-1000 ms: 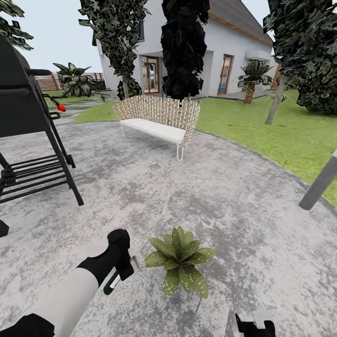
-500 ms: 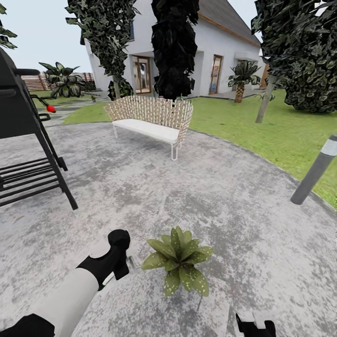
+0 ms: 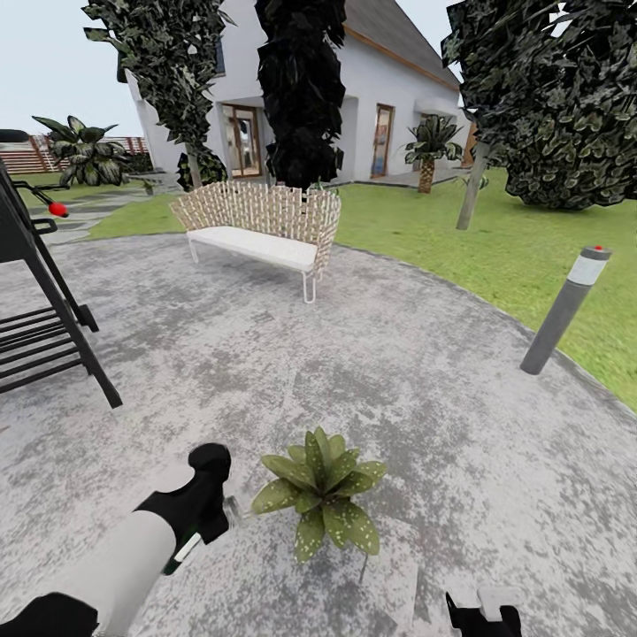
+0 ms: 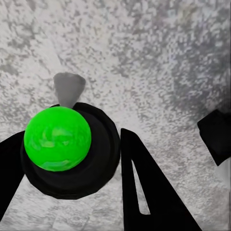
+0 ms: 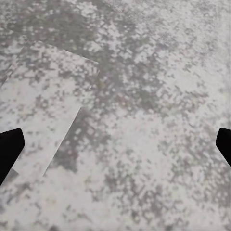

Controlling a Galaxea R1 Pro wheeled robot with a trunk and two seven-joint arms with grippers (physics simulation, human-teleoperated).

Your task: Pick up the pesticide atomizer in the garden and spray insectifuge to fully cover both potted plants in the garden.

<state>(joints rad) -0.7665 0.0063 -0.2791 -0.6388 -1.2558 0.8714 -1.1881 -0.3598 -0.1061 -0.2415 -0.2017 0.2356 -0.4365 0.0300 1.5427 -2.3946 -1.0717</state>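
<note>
1. Head view, lower left of the frame: your left tool [image 3: 212,513] is clamped around the pesticide atomizer [image 3: 188,548], a dark-green sliver with a white label beneath the wrist.
2. One potted plant [image 3: 320,491] sits at lower centre on the grey patio [image 3: 354,372], just beside that tool.
3. Left wrist view: the atomizer's bright green round end [image 4: 57,138] sits between black fingers [image 4: 149,187].
4. Right wrist view: your right tool's [image 5: 115,144] fingertips [image 5: 9,149] stand wide apart over bare paving.

Speckled potted plant [image 3: 320,505] on paved patio [image 3: 372,354]
</note>
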